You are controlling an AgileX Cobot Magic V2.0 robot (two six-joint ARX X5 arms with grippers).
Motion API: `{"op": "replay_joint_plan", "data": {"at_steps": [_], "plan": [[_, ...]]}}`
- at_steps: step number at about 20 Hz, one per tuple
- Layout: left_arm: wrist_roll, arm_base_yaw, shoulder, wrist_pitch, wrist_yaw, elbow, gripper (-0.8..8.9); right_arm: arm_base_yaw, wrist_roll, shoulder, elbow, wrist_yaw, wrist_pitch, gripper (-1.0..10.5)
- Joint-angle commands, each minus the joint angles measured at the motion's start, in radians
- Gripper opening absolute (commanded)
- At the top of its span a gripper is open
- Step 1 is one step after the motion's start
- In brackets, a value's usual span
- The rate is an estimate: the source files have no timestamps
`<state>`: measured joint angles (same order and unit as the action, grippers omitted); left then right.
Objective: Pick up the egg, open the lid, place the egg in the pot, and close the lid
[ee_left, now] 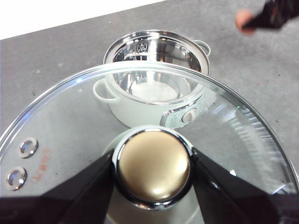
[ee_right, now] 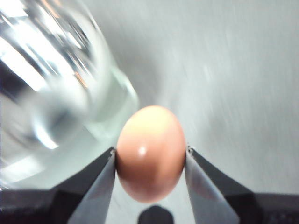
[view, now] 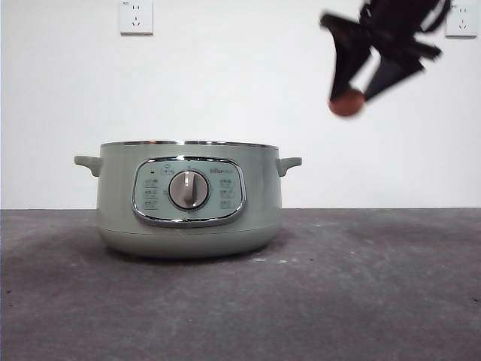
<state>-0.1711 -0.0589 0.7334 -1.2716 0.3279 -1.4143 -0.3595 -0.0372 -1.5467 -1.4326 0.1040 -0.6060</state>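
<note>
Both sets of fingers are closed on something: the right gripper (ee_right: pixel 150 156) pinches the egg (ee_right: pixel 150 153) by its two sides, and the left gripper (ee_left: pixel 152 168) clamps the knob (ee_left: pixel 153 167) of the lid (ee_left: pixel 60 121), which it holds in the air above the table (view: pixel 361 293). In the front view the right gripper (view: pixel 353 92) shows at about 2 o'clock from the pot (view: pixel 188 201), high and off to that side, blurred, with only the lower part of the egg (view: pixel 346 103) showing between its dark tips. That view does not show the lid or the left gripper at all. The pot stands open on the table, its dial (view: pixel 189 189) facing the camera; from this low angle its inside is hidden. The left wrist view looks through the glass of the lid down into the pot (ee_left: pixel 154 84), where the shiny metal liner shows, partly warped by the glass. At that picture's edge, well apart from the pot, the right gripper (ee_left: pixel 257 19) and the egg (ee_left: pixel 244 20) appear small and cut off. In the right wrist view everything behind the egg is smeared; a bright glassy shape beside it cannot be made out. Two wall sockets (view: pixel 136 16) sit on the white wall behind.
</note>
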Motion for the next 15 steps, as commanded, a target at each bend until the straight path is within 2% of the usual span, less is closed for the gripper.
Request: {"op": "replay_joint_plan", "data": {"at_steps": [1,8,12,15], "plan": [[0.01,0.003,-0.009,0.037,0.012,-0.006,-0.07,-0.046,0.008,-0.026,-0.09,0.013,0.008,-0.1],[0.011,0.003,-0.009,0.029,0.013,-0.006,-0.07,-0.233,0.002,-0.315,-0.422,0.012,0.002,-0.1],[0.014,0.003,-0.009,0.029,0.04,-0.006,-0.07,-0.28,-0.023,-0.517,-0.615,0.011,-0.057,-0.1],[0.014,0.003,-0.009,0.029,0.042,-0.006,-0.07,-0.29,-0.026,-0.634,-0.694,0.011,-0.086,-0.1]]}}
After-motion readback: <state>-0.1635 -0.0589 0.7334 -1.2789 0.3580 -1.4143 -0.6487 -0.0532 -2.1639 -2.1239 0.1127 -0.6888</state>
